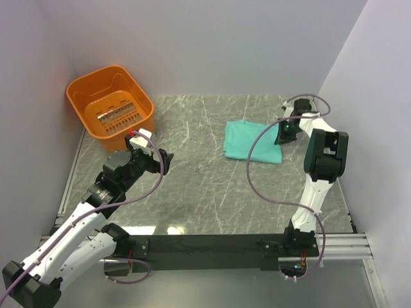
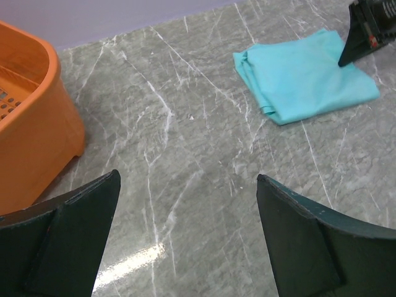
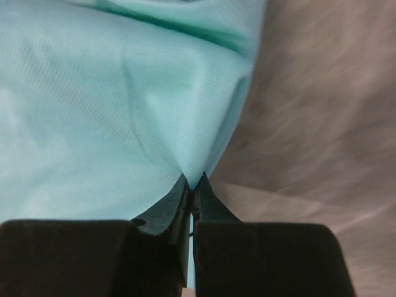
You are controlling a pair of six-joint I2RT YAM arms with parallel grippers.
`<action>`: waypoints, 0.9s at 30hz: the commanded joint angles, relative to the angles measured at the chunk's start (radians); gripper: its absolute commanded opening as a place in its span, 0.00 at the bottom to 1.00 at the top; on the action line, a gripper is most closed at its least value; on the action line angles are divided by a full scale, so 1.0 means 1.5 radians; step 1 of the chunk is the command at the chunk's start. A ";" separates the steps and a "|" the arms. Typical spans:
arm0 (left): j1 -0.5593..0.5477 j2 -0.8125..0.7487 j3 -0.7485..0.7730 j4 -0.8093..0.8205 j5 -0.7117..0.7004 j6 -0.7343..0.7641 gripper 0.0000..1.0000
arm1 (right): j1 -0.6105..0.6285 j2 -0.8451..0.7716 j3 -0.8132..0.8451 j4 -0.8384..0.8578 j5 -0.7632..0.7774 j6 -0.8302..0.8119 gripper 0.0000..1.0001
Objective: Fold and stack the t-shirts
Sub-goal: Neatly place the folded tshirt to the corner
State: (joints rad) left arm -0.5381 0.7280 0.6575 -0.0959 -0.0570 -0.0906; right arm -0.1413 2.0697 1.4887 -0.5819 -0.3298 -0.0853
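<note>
The right tool point(image 3: 193, 184) pinches the right edge of the folded t-shirt point(image 1: 252, 142), which lies well apart from the spread left tool point(image 2: 187, 179).

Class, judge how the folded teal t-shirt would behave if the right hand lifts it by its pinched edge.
Probably floppy: the t-shirt puckers into creases where the right hand pinches it. Its folded layers would likely sag open. It looks thin and light.
</note>
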 commanded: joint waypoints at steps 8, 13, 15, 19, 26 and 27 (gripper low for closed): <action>-0.001 -0.005 -0.005 0.015 0.016 0.003 0.97 | -0.073 0.201 0.388 -0.134 0.158 -0.195 0.00; -0.002 0.000 -0.005 0.016 0.018 0.002 0.97 | -0.088 0.239 0.461 -0.118 0.209 -0.214 0.06; -0.002 0.001 -0.005 0.015 0.021 0.003 0.97 | -0.091 0.239 0.466 -0.103 0.219 -0.218 0.15; -0.002 0.003 -0.005 0.016 0.023 0.003 0.97 | -0.093 0.206 0.437 -0.080 0.245 -0.230 0.38; -0.001 -0.004 -0.005 0.014 0.013 0.004 0.97 | -0.091 0.055 0.327 -0.021 0.255 -0.246 0.52; -0.001 -0.004 -0.005 0.014 0.009 0.004 0.97 | -0.091 0.041 0.318 -0.021 0.254 -0.248 0.54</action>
State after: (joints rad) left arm -0.5381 0.7307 0.6552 -0.0959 -0.0425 -0.0906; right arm -0.2787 2.3035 1.9804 -0.6815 0.0261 -0.4332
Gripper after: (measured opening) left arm 0.970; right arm 0.524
